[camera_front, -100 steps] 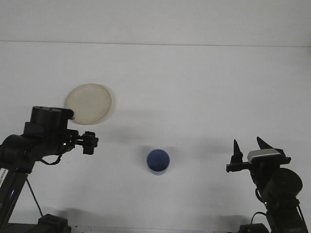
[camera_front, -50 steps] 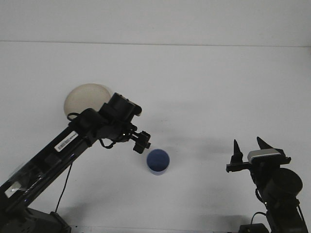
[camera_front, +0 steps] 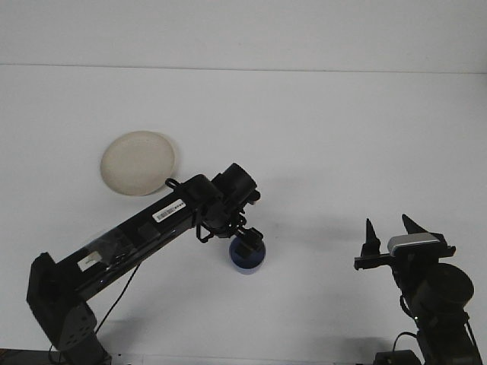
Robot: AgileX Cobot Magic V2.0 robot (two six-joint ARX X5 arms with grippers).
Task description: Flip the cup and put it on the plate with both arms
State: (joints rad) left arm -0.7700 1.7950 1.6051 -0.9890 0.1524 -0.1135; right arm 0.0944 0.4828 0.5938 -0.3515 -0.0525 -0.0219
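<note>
— Since half a second ago, what has moved?

— Only the black left arm [camera_front: 144, 236]: it has stretched further toward the frame's centre, and the left gripper [camera_front: 245, 245] now sits right over the small round blue cup [camera_front: 248, 257], covering its upper rim. Before, it was just to the upper left of the cup.

— Start nearest the camera. What's at the bottom right?

— The black right gripper [camera_front: 390, 230], with two dark pointed fingers standing up and spread wide apart, nothing between them. It hasn't shifted.

— And the left pincer, is it gripping?

— I cannot tell; its fingers are lost against the cup's dark rim. Whether they touch the cup is also unclear.

— Where is the cup?

— Just below the middle of the frame, on the white table [camera_front: 327, 137], its open mouth facing up.

— Further back?

— The round, shallow cream-coloured plate [camera_front: 138, 162] lies in the upper left, well apart from the cup, with nothing on it.
</note>
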